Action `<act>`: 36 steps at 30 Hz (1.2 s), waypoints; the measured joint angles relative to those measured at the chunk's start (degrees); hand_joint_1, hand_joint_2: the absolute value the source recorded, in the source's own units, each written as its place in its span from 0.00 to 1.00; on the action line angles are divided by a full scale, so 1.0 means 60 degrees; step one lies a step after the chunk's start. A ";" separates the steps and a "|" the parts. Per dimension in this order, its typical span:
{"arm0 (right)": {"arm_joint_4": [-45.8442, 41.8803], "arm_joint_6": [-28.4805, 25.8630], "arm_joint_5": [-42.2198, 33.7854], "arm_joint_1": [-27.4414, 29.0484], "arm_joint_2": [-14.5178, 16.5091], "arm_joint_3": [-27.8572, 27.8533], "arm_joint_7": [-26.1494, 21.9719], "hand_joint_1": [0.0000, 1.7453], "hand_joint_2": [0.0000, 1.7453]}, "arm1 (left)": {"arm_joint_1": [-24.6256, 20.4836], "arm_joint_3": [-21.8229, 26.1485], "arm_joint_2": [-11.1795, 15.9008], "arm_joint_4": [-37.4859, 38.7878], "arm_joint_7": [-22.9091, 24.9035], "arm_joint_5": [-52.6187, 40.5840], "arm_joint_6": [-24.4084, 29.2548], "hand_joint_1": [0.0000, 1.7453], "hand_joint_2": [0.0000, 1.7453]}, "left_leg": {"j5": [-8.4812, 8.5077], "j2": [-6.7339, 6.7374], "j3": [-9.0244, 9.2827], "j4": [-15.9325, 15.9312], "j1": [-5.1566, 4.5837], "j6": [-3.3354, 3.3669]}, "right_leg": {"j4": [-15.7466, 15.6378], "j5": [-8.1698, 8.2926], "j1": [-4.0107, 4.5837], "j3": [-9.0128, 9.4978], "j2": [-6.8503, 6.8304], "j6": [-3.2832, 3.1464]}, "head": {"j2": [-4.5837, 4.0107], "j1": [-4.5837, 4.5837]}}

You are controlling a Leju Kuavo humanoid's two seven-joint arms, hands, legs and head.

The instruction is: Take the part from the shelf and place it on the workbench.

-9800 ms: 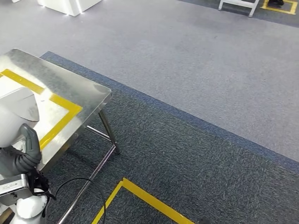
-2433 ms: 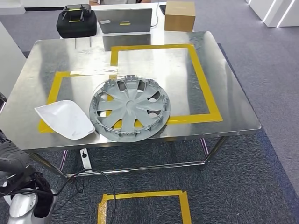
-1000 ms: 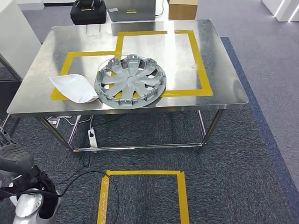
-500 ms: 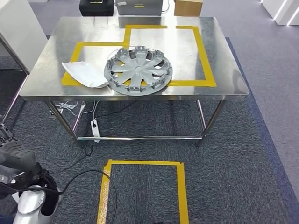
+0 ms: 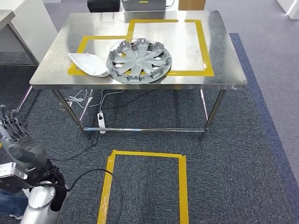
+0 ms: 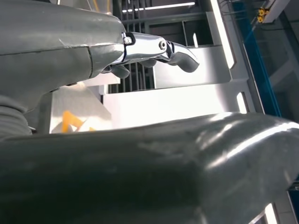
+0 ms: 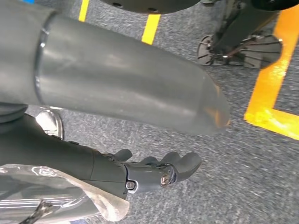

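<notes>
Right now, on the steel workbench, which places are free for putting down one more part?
The workbench is bare inside the big yellow tape rectangle, right of and behind the wheel cover. The right edge strip outside the tape is also free. The front-left is crowded: the white part lies against the wheel cover.

Your head camera keeps pulling back and swinging: the workbench (image 5: 225, 79) now sits higher and farther off than a moment ago, and more carpet and more of the yellow floor square (image 5: 146, 184) open up below it. The hubcap (image 5: 139, 60) and white part (image 5: 88, 64) ride up with the table, unmoved on it. Your left hand (image 5: 17, 140) rises into view at lower left.
</notes>
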 joint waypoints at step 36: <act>0.0000 -0.0004 0.0025 -0.0059 0.0022 0.0000 0.0001 0.00 0.00 | -0.0086 -0.0109 0.0047 0.0200 0.0130 -0.0299 0.0026 0.00 0.00 | 0.0345 0.0010 0.1998 -0.2753 -0.0066 0.0232 | 0.0223 0.0462 0.0022 -0.0601 0.0009 0.0162 | 0.0000 -0.0097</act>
